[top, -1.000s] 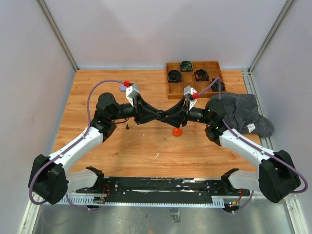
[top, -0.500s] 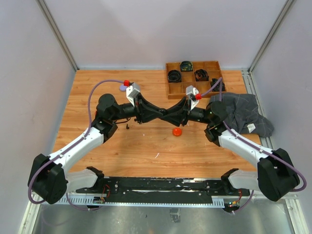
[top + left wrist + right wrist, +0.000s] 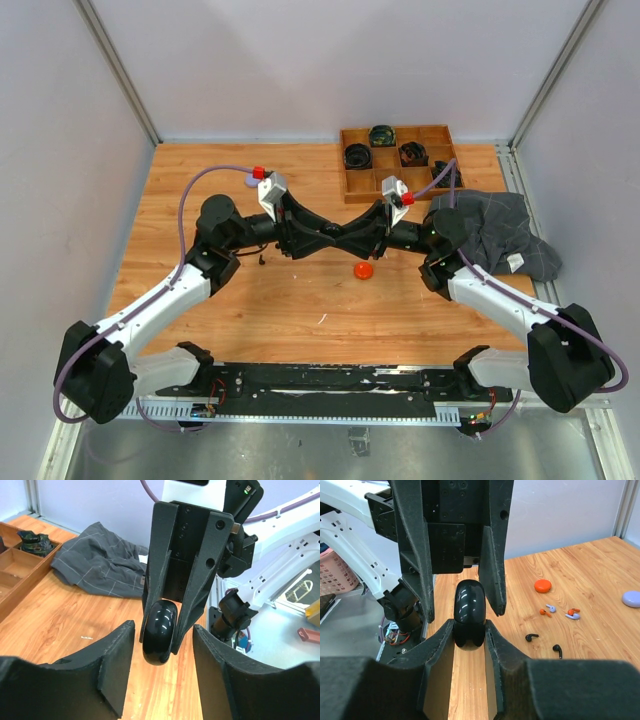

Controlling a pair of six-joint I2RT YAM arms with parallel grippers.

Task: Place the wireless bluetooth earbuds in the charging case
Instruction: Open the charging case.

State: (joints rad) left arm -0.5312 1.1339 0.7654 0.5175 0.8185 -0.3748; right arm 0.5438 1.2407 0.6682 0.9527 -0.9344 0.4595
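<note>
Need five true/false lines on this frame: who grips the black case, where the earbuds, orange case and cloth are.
1. The right gripper is clamped on the black case. True.
2. The left gripper is also shut on it. False: its jaws stand open on either side of the case, without touching it.
3. Loose earbuds lie on the table. True.
4. The orange round case sits in the wooden tray. False: it lies on the bare table, away from the tray.
5. A grey cloth lies on the table's right side, next to the tray. True.
</note>
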